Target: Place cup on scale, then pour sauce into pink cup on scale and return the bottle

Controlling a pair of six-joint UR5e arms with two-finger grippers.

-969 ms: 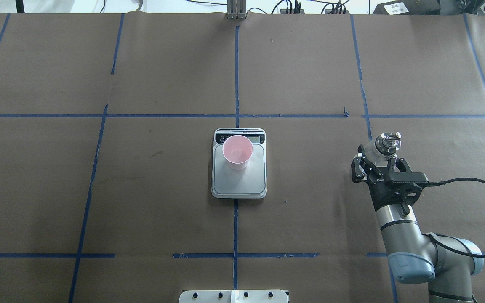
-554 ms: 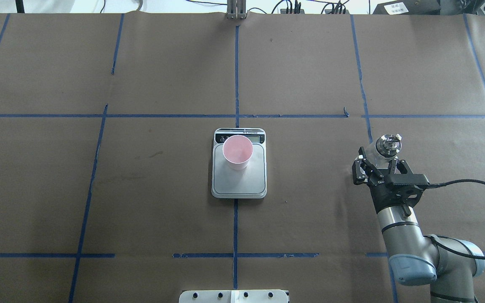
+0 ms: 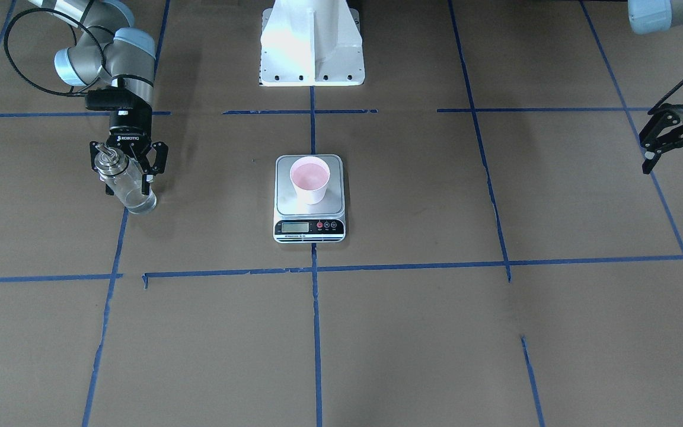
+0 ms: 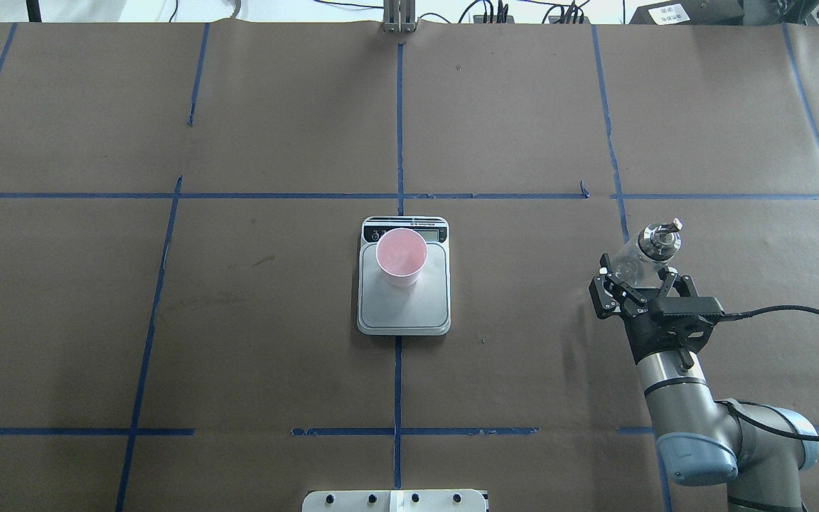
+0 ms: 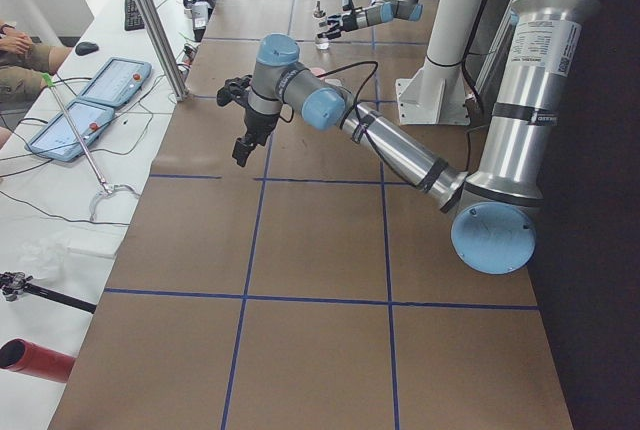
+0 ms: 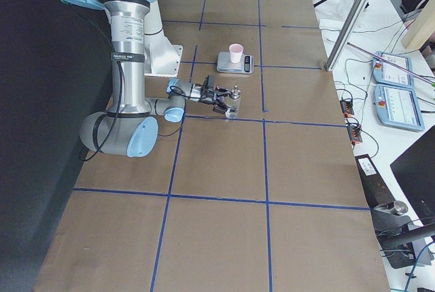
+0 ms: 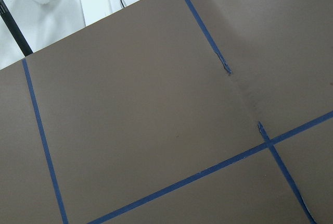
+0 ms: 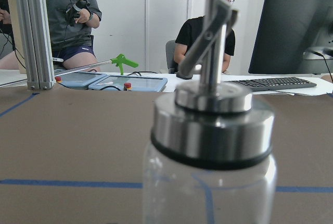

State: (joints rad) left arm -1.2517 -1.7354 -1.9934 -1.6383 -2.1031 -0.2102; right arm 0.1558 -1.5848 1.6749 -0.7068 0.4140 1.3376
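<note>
Overhead view, read left to right. Left claw hangs over the desk far out at about 9 o'clock from the scale, fingers spread, nothing in it. Scale lies at desk centre, display strip at its 12 o'clock edge. Cup stands upright on the platform, toward the 12 o'clock end, just beside the display, pink inside showing. Well apart at 3 o'clock from the scale, the bottle stands on the desk, silver collar and spout on top. Right claw sits at the bottle's 6 o'clock side, fingers parted wider than the glass, one on either side, not gripping it.
</note>
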